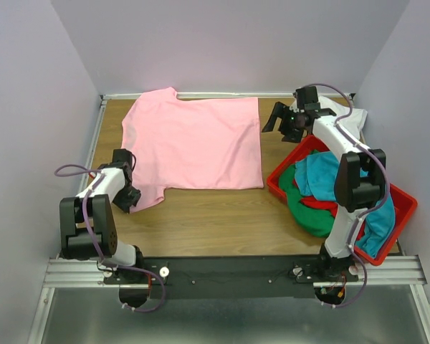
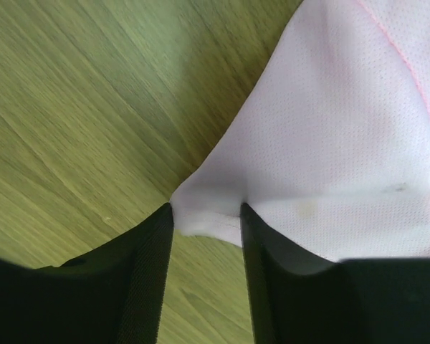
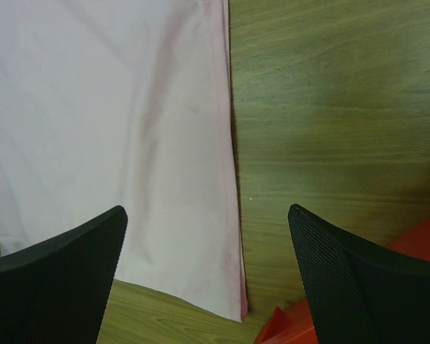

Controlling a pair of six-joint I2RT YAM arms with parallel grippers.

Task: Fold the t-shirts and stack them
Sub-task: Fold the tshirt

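Flanking the sleeve corner of the pink t-shirt (image 1: 193,143), flat on the table (image 1: 201,222), with left gripper (image 2: 206,209) fingers, still closing, not yet clamped; hovering with right gripper (image 3: 208,208) splayed wide over its hem edge

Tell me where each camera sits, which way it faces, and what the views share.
Top external: above and behind the arms, looking down on table, pink t-shirt and red bin; both arms, left gripper and right gripper show.
Left wrist: on the left arm, facing down at the shirt's sleeve corner; its fingers straddle it.
Right wrist: on the right arm, facing down at the shirt's edge and a bin corner; open fingers show.
Shared: all three see the pink t-shirt.
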